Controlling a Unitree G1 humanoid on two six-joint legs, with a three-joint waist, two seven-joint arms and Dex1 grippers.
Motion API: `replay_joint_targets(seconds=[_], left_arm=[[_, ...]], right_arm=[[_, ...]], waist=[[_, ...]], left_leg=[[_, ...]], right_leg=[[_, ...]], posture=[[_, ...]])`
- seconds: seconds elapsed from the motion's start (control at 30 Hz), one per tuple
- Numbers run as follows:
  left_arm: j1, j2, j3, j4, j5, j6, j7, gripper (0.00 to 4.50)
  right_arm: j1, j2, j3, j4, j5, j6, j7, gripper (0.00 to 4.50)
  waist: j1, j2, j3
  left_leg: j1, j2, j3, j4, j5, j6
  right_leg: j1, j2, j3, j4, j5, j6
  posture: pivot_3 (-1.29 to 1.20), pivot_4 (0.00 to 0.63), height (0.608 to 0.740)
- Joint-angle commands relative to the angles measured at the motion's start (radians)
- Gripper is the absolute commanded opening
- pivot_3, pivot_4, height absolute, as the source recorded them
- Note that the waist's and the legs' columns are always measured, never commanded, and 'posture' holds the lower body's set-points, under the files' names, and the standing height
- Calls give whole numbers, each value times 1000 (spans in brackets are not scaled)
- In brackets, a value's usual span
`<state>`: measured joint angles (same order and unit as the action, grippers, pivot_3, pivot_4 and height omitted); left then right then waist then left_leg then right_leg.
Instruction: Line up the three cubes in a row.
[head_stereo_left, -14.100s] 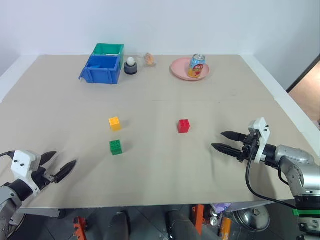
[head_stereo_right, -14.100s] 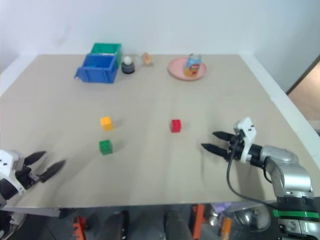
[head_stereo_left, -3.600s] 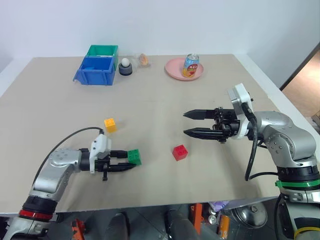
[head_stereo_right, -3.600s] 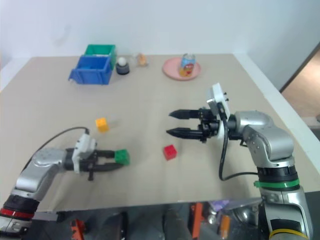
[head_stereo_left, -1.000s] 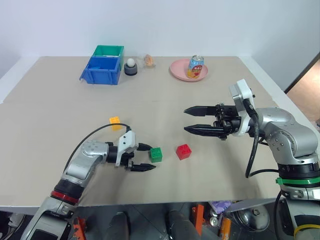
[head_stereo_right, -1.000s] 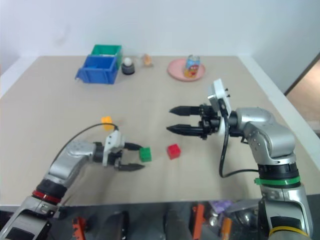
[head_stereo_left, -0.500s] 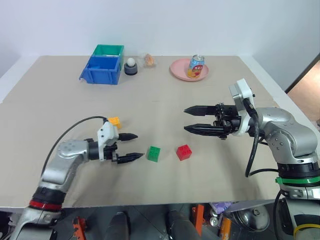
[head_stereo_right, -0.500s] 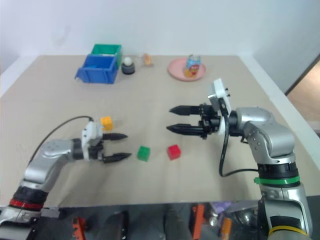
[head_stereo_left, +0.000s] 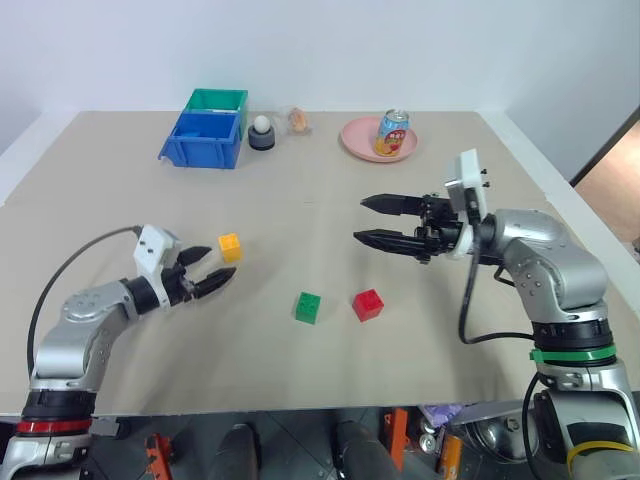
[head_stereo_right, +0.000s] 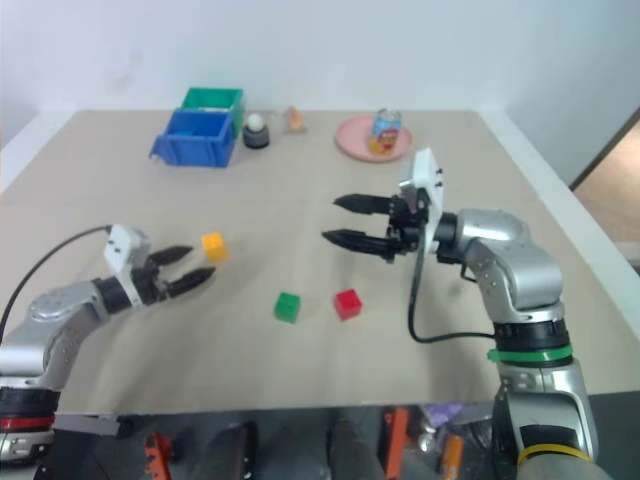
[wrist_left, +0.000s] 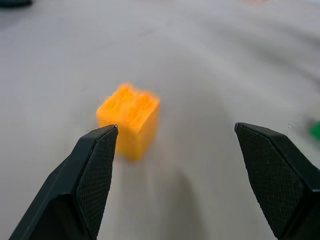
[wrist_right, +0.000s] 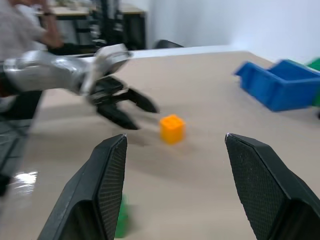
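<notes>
L end effector (head_stereo_left: 203, 270) moved off green cube (head_stereo_left: 308, 307), now facing yellow cube (head_stereo_left: 230, 247).

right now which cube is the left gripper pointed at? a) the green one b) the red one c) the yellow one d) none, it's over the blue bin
c: the left gripper has its fingers open with the tips just short of the yellow cube, which sits between the fingers in the left wrist view, while the green cube and red cube lie side by side farther to the right.
</notes>
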<state>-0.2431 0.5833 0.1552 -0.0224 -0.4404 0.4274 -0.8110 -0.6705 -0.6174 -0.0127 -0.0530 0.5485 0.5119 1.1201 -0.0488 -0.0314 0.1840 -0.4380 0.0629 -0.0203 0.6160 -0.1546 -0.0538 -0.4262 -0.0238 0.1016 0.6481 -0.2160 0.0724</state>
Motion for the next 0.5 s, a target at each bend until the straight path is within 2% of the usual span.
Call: replay_joint_targets(seconds=[0.03, 0.23, 0.5], left_arm=[[32, -17, 1, -99, -23, 69, 54, 3865], [98, -46, 1, -175, -37, 139, 111, 3865], [28, -104, -5, -118, 21, 154, 258, 3865]], right_arm=[[-1, 3, -5, -53, 4, -20, -7, 3189], [0, 4, -9, -61, 23, -12, 0, 3189], [5, -2, -10, -61, 29, -10, 7, 3189]], waist=[[0, 0, 0], [1, 0, 0], [1, 0, 0]], left_leg=[[0, 0, 0, 0, 0, 0], [0, 0, 0, 0, 0, 0], [0, 0, -1, 1, 0, 0]], right_leg=[[0, 0, 0, 0, 0, 0], [0, 0, 0, 0, 0, 0], [1, 0, 0, 0, 1, -1]], posture=[[0, 150, 740], [0, 150, 740], [0, 150, 740]])
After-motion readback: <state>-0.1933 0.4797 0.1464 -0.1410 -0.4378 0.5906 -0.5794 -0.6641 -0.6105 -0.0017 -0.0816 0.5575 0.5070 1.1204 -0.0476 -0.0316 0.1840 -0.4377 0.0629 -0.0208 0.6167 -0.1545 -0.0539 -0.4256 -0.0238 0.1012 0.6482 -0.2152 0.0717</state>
